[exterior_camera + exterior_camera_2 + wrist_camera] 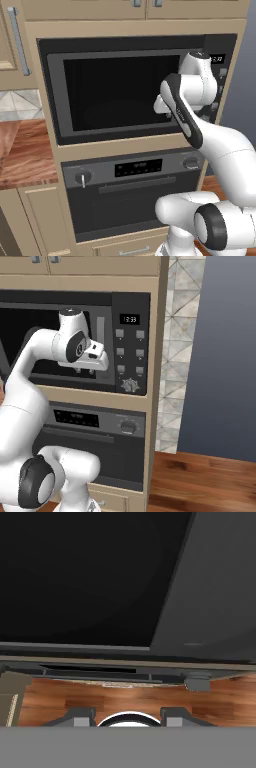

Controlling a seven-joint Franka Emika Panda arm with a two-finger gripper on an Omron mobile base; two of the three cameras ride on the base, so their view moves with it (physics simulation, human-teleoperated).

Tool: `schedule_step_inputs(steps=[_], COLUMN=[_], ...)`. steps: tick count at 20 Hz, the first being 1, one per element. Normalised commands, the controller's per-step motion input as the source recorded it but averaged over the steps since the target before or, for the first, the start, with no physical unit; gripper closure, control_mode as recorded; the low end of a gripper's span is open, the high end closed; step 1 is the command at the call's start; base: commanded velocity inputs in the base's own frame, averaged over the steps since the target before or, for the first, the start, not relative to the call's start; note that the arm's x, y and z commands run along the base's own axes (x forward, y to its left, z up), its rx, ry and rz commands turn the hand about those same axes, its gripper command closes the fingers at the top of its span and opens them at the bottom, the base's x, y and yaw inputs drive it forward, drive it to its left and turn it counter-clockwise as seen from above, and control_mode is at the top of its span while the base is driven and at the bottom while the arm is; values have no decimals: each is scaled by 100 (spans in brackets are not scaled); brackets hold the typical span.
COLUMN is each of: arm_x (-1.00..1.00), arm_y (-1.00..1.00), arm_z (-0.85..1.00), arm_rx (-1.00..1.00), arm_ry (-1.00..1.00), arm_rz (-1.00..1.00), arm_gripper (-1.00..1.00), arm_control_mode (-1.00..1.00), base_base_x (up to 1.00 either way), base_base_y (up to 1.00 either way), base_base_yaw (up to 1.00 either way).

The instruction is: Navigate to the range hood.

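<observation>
The range hood is out of view. My arm stands before a tall cabinet column that holds the built-in black microwave. The gripper hangs close in front of the microwave's glass door, pointing down. In the hand view the gripper is open, its two dark fingertips wide apart with nothing between them. Wooden floor shows beyond them.
A black wall oven sits under the microwave. The microwave's button panel is at its right. A wooden counter runs off to the left. To the right are a tiled wall, a blue-grey wall and open wooden floor.
</observation>
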Motion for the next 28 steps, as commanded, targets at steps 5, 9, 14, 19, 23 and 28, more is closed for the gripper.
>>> schedule_step_inputs(steps=[5, 9, 14, 19, 23, 28], arm_x=[-36, -76, -72, -48, -27, -23], arm_y=[6, 19, 31, 17, 0, 0], arm_z=[0, 0, 0, 1, 14, 7], arm_rx=[0, 0, -2, -2, 0, 0], arm_ry=[-1, -3, 0, 0, 0, 0], arm_rz=[1, 3, 3, 6, 5, 4], arm_gripper=[-100, -100, -100, -100, -100, -100], arm_control_mode=[-100, -100, -100, -100, -100, -100], base_base_x=[0, 0, 0, 0, 0, 0], base_base_y=[0, 0, 0, 0, 0, 0], base_base_yaw=[0, 0, 0, 0, 0, 0])
